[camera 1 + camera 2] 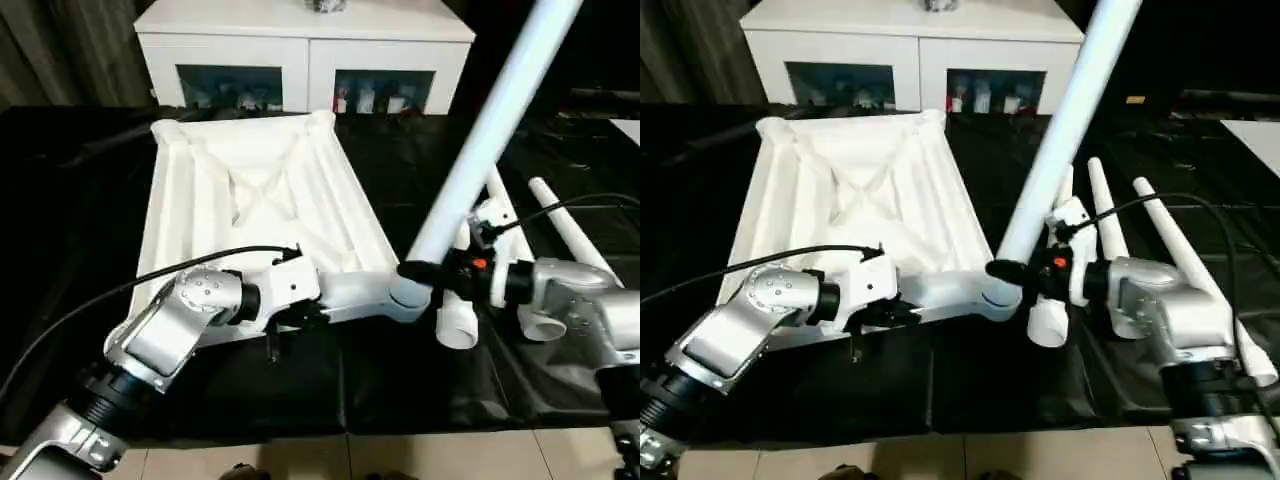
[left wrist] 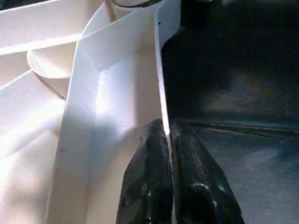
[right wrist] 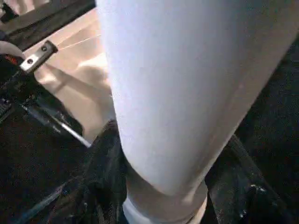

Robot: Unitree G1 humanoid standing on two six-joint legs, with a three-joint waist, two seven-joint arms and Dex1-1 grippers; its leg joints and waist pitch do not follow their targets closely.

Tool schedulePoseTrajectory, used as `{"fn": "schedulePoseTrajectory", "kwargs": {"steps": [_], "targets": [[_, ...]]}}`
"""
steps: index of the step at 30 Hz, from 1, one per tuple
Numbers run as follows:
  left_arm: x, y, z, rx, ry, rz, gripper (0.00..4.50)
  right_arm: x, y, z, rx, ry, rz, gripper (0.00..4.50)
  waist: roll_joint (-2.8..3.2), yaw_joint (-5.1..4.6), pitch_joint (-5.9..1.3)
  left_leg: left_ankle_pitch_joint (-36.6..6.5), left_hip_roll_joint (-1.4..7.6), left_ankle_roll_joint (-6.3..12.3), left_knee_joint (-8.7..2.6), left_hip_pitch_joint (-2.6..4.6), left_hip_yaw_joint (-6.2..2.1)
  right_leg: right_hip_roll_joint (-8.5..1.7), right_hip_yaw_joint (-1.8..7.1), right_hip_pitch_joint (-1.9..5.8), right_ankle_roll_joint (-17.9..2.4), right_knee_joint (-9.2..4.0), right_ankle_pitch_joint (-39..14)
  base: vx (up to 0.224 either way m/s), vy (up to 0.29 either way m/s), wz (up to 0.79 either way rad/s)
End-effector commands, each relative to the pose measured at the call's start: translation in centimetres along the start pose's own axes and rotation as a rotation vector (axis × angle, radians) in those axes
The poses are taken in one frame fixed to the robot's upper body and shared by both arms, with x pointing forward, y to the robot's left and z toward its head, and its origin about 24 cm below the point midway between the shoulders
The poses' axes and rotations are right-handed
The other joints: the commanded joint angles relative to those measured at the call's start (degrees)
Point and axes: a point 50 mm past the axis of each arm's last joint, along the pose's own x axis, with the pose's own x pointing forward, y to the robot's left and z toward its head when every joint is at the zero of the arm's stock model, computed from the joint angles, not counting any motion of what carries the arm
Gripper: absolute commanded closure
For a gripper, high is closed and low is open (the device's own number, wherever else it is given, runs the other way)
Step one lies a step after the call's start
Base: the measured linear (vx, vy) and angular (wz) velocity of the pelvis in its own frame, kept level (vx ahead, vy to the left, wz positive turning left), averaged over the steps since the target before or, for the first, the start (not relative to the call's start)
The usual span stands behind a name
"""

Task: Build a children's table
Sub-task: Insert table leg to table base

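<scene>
Black sheeting covers the work table [image 1: 400,390] across the whole middle of the head views, with pale floor tiles [image 1: 450,455] along the bottom edge and a white cabinet with glass doors [image 1: 305,55] at the top centre.

On that black cover, left of centre, the children's table top [image 1: 260,190] lies upside down, its ribs and X-brace facing up and round sockets at its corners. My left gripper [image 2: 168,140] sits at the near edge of the top, lower centre of the head views; its two black fingers [image 2: 145,182] are pressed together on the thin white side wall [image 2: 161,88] of the top, one finger on each face of that wall.

At the top's near right corner socket [image 1: 408,290] a long tapered white leg [image 1: 490,130] stands tilted, its foot at the socket and its far end running out at the upper right of the frame. My right gripper [image 1: 1015,270], centre right, has its fingers [image 3: 98,186] set around the lower part of this leg, pinching it from both sides just above the foot.

To the right, three more white legs [image 1: 1110,225] lie on the black cover, partly behind my right wrist, their wide open ends toward the near edge.
</scene>
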Motion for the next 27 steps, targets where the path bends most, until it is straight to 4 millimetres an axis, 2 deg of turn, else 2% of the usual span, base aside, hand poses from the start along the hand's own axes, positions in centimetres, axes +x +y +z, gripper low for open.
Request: {"fn": "schedulePoseTrajectory", "kwargs": {"steps": [1,2,4,5,6,7,10,11,13,18,20,21,27], "targets": [[-0.3,0.4,2.6,0.123,-0.099,0.026,4.50,-0.1,-0.5,0.8,-0.031,-0.036,-0.046,2.59,-0.65,-0.09,-4.58,-9.1,3.24,1.36,-4.46,1.50,-1.65,-3.19,2.49,2.82,-12.5,-3.12,-12.8,0.000,0.000,0.00],[-0.3,0.4,2.7,0.118,-0.105,0.030,4.06,-0.1,-0.5,0.8,-0.032,-0.036,-0.044,2.59,-0.64,-0.12,-4.60,-8.9,3.25,1.50,-4.46,1.50,-1.64,-3.20,2.49,2.85,-12.7,-3.11,-12.6,0.000,0.000,0.00],[-0.3,0.7,2.9,0.078,-0.144,0.036,3.95,0.0,-0.4,0.6,-0.031,-0.039,-0.043,2.59,-0.70,-0.21,-4.64,-8.2,3.20,2.05,-4.35,1.52,-1.54,-3.13,2.49,2.89,-13.2,-3.03,-11.4,0.000,0.000,0.00],[-0.4,0.7,2.9,0.068,-0.153,0.030,3.95,0.0,-0.4,0.5,-0.029,-0.040,-0.042,2.59,-0.54,-0.13,-4.63,-8.2,3.24,2.12,-4.36,1.54,-1.62,-3.21,2.46,2.92,-13.4,-3.02,-11.6,0.000,0.000,0.00],[-0.6,0.6,3.2,0.045,-0.179,0.010,3.73,0.0,-0.2,0.2,-0.017,-0.047,-0.037,2.59,-0.48,-0.10,-4.55,-8.7,3.27,1.88,-4.40,1.65,-1.52,-3.27,2.48,2.88,-13.7,-3.14,-12.1,0.000,0.000,0.00],[-0.6,0.6,3.2,0.044,-0.180,0.009,3.73,0.0,-0.2,0.2,-0.015,-0.048,-0.037,2.59,-0.52,-0.06,-4.56,-9.2,3.33,1.71,-4.42,1.69,-1.54,-3.29,2.47,2.87,-13.8,-3.12,-12.3,0.000,0.000,0.00],[-0.6,0.8,3.5,0.083,-0.177,0.036,3.47,0.1,0.1,0.0,-0.003,-0.058,-0.035,2.59,-0.57,-0.28,-4.26,-11.5,3.30,1.30,-4.60,1.65,-1.65,-3.13,2.44,2.81,-12.9,-3.48,-15.0,0.000,0.000,0.00],[-0.5,0.9,3.5,0.087,-0.176,0.044,3.40,0.2,0.2,-0.1,-0.002,-0.059,-0.035,2.59,-0.45,-0.33,-4.20,-13.4,3.26,0.48,-4.65,1.85,-1.70,-3.19,2.49,2.74,-11.8,-3.80,-18.0,0.000,0.000,0.00],[-0.2,0.7,3.7,0.085,-0.175,0.021,3.40,0.2,0.3,-0.2,0.000,-0.059,-0.031,2.59,-0.41,-0.42,-4.14,-14.6,3.25,-0.28,-4.77,1.88,-1.82,-3.16,2.46,2.68,-10.9,-4.06,-20.0,0.000,0.000,0.00],[0.5,0.6,3.8,0.080,-0.149,0.014,3.33,0.3,0.4,-0.3,0.002,-0.064,-0.031,2.59,-0.22,-0.58,-4.11,-16.6,3.26,-1.22,-4.90,2.01,-1.98,-3.10,2.43,2.51,-10.3,-4.26,-21.4,0.000,0.000,0.00],[1.2,0.9,3.9,0.046,-0.130,0.049,3.06,0.3,0.5,-0.3,0.001,-0.068,-0.035,2.59,-0.13,-0.60,-4.07,-16.8,3.23,-1.37,-4.90,2.01,-1.97,-3.13,2.47,2.53,-10.3,-4.24,-21.6,0.000,0.000,0.00],[1.3,0.9,4.0,0.039,-0.132,0.056,2.99,0.3,0.5,-0.3,0.001,-0.068,-0.035,2.59,-0.28,-0.56,-4.05,-17.4,3.17,-1.38,-4.79,2.15,-1.95,-3.16,2.43,2.45,-10.0,-4.55,-22.7,0.000,0.000,0.00],[2.8,0.6,3.7,0.021,-0.086,0.085,2.53,0.3,0.5,0.0,-0.013,-0.070,-0.043,2.59,-0.37,-0.62,-4.17,-16.6,3.17,-0.77,-4.78,1.90,-2.02,-3.12,2.38,2.58,-9.9,-4.56,-21.9,0.000,0.000,0.00]]}}
